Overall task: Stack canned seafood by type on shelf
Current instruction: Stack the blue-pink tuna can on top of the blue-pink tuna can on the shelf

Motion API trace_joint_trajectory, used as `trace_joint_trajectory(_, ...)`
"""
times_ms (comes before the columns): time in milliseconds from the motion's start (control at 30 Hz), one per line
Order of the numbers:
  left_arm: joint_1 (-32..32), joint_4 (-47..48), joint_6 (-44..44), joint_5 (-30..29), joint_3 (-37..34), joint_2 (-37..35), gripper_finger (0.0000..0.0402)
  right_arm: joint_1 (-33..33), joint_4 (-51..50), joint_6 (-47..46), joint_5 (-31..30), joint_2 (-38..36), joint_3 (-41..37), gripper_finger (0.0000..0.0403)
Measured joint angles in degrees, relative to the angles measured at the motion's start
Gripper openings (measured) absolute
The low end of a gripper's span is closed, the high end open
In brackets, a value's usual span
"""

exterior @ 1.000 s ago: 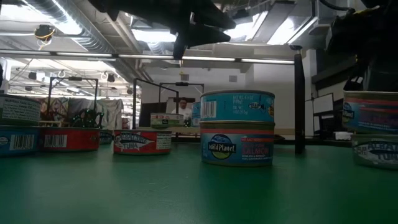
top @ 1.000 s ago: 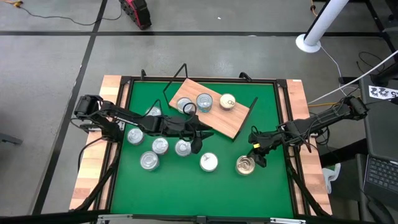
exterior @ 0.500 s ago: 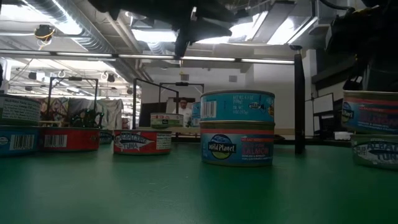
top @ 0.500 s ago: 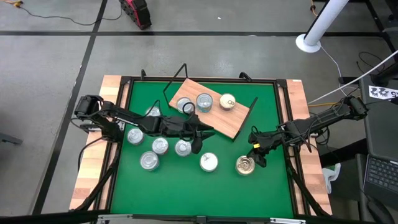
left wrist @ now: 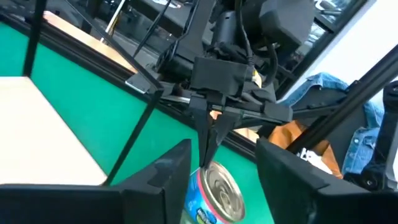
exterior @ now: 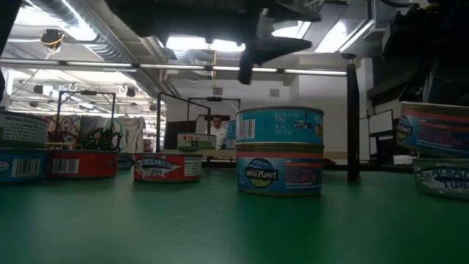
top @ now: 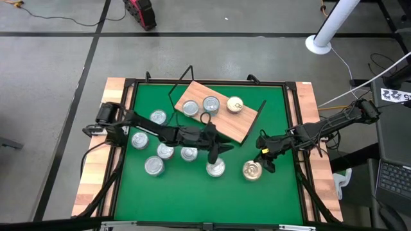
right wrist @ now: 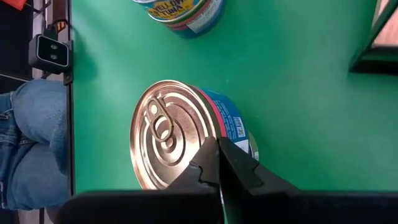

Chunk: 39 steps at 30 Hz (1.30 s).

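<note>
The left gripper has swung from beside the shelf out over a loose tin — its fingers spread wide with nothing between them, so a pick-up looks near. The right gripper stays pinched shut on the rim of the gold tin, tilting it up. Three tins sit on the shelf — more lie on the mat.
</note>
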<state>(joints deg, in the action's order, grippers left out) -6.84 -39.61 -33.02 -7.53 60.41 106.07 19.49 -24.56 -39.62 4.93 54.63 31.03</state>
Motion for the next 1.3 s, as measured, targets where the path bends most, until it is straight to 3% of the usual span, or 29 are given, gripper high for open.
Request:
trace_joint_trajectory(267, 0.81, 5.87, -9.53, 1.62, 7.43, 4.66, 0.0231, 0.0, 0.96, 1.73, -0.48, 0.0, 0.02, 0.0001)
trace_joint_trajectory(567, 2.0, 11.0, -20.52, 10.33, 12.31, 10.2, 0.0237, 0.0, 0.94, 2.86, -2.01, -0.02, 0.04, 0.0)
trace_joint_trajectory(800, 2.0, 11.43, -22.1, 12.07, 13.59, 12.84, 0.0237, 0.0, 1.07, 2.89, -3.06, -0.02, 0.04, 0.0)
trace_joint_trajectory(1000, 2.0, 17.55, -21.06, 11.8, 13.58, 12.9, 0.0237, 0.02, 1.22, 3.02, -4.47, -0.02, 0.04, 0.0)
trace_joint_trajectory(1300, 2.02, 16.59, -21.85, 11.72, 13.69, 16.49, 0.0237, 0.02, 1.27, 4.0, -4.95, -0.02, 0.04, 0.0)
